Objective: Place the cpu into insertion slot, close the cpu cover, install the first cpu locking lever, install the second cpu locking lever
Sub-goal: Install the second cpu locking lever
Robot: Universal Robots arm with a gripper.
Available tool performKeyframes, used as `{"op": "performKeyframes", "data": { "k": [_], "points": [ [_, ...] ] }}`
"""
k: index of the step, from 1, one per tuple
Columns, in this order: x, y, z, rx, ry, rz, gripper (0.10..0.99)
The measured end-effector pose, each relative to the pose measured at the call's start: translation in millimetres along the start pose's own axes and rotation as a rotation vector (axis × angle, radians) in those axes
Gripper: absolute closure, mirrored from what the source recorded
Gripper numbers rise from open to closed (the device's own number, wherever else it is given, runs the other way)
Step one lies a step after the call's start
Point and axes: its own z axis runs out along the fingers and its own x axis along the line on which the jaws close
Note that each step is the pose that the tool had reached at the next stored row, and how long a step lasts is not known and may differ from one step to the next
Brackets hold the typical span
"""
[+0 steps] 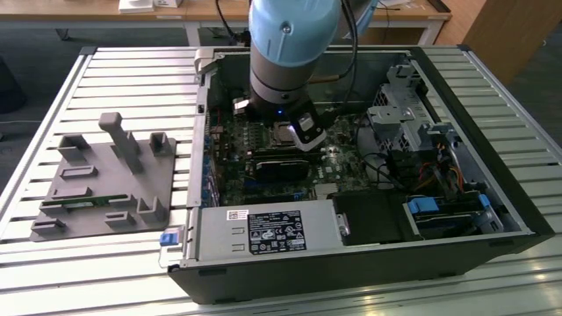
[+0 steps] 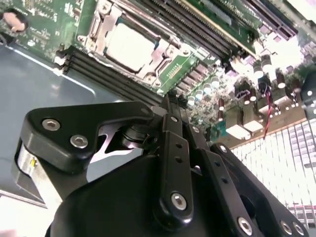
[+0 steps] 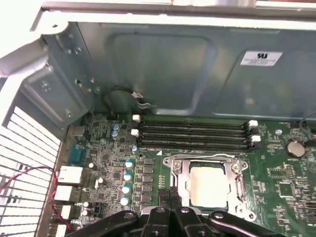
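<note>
Hovering just above the board (image 3: 276, 182), the gripper (image 3: 170, 195) has its fingers (image 2: 170, 106) pressed together with nothing between them, tips pointing down beside the socket. In both wrist views the cpu (image 3: 207, 185) lies flat inside the insertion slot (image 3: 182, 200), its pale top showing through the window of the cpu cover (image 3: 205, 159), which lies down over it as a silver frame. So the first two steps look done, judged from how the chip and frame sit. The step in hand seems to be the first locking lever: thin wire arms run along the frame's edges, one of them, the lever (image 3: 177, 177), just beyond the fingertips on the side of the frame nearest them. Whether either lever is already hooked under its tab cannot be told.

In the exterior view the arm (image 1: 285, 52) stands upright inside the open case (image 1: 351, 263), with the gripper (image 1: 303, 131) over the middle of the board. The memory slots (image 3: 192, 134) lie on both sides of the socket; the grey fixture (image 1: 105, 181) rests on the slatted surface (image 1: 52, 79) well apart.

The next move calls for a small, exact push: closed tips on the lever's end, pressing down and sideways so that it tucks under its catch, without scraping the capacitors (image 3: 127, 177) close by.
</note>
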Motion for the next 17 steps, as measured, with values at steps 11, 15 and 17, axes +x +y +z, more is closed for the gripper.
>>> {"op": "performKeyframes", "data": {
  "k": [11,15,17],
  "points": [
    [0.1,8.9,-16.0,0.0,-0.0012,-0.001,0.98],
    [0.1,9.0,-16.2,0.0,-0.0013,-0.001,0.98],
    [0.1,9.1,-16.3,0.0,-0.0012,-0.001,0.98]
  ]
}}
